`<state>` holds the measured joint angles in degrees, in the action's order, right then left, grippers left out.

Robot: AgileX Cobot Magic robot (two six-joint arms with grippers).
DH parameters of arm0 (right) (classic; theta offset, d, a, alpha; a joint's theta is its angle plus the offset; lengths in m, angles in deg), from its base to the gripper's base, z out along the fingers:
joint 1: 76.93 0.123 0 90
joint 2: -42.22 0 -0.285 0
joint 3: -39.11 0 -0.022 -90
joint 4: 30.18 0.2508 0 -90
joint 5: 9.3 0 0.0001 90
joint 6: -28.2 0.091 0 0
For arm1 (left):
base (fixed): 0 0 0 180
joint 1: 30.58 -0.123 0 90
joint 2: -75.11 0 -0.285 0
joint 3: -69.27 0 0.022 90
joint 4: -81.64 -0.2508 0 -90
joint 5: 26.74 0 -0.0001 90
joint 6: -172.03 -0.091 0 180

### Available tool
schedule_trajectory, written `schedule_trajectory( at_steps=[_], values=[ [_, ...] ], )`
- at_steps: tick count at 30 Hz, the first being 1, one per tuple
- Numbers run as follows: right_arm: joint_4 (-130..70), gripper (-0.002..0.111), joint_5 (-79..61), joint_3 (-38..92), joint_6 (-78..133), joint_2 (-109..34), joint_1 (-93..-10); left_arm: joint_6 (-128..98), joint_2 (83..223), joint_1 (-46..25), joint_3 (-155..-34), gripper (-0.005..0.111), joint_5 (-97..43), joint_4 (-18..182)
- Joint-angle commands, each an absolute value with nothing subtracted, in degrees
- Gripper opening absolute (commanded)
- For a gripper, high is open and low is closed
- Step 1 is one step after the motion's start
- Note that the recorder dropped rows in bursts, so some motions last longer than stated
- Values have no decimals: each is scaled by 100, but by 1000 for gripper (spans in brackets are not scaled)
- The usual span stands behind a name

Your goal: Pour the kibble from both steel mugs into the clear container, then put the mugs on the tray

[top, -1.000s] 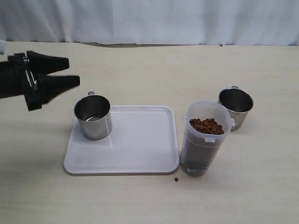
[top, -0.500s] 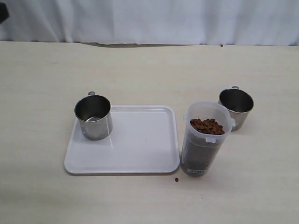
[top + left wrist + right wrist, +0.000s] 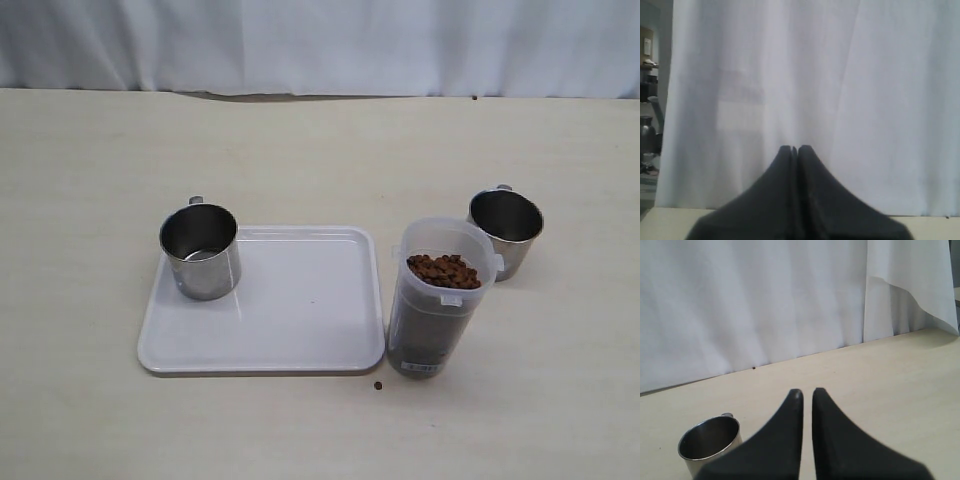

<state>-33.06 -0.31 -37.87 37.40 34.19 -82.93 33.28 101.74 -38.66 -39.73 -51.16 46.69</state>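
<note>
One steel mug [image 3: 200, 250] stands upright on the left end of the white tray [image 3: 300, 325]. The other steel mug [image 3: 505, 228] stands on the table behind and right of the clear container [image 3: 440, 300], which holds kibble [image 3: 443, 270] close to its rim. Both mugs look empty. Neither gripper appears in the exterior view. My left gripper [image 3: 794, 148] is shut on nothing and faces the white curtain. My right gripper [image 3: 807, 391] is shut with nothing between its fingers, and its wrist view shows the mug [image 3: 707, 440] off the tray beside it, apart from the fingers.
A single stray pellet [image 3: 378, 386] lies on the table in front of the tray's right corner. A white curtain [image 3: 320, 45] hangs along the table's far edge.
The left arm, which hovered open left of the tray a second ago, has withdrawn from the exterior view, and its gripper has shut. Mugs, container and tray have not moved.
</note>
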Motion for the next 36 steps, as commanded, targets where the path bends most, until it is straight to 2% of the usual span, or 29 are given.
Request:
schedule_trajectory(
  at_steps=[1,10,16,23,32,35,36],
  values=[
    [-3291,5,-4,-3810,3735,3443,-8285,3258,9427,-3881,-3684,0,-4550,4832],
    [-3291,5,-4,-3810,3735,3443,-8285,3236,8289,-3413,-3351,0,-3873,4832],
    [-3291,5,-4,-3810,3733,3443,-8285,3207,8289,-3325,-3351,0,-3202,4616],
    [-3291,5,-16,-3810,3733,3443,-8285,3207,8289,-2753,-3351,0,-2877,4616],
    [-3291,5,-16,-3810,3733,3443,-8285,3207,8289,-2728,-3351,0,-2904,4664],
    [-3291,5,-16,-3810,3733,3443,-8285,2196,8289,-2728,-3351,0,-2751,5829],
    [-3291,5,-16,-3810,3733,3443,-8285,977,8289,-2728,-3351,0,-2564,7235]
  ],
)
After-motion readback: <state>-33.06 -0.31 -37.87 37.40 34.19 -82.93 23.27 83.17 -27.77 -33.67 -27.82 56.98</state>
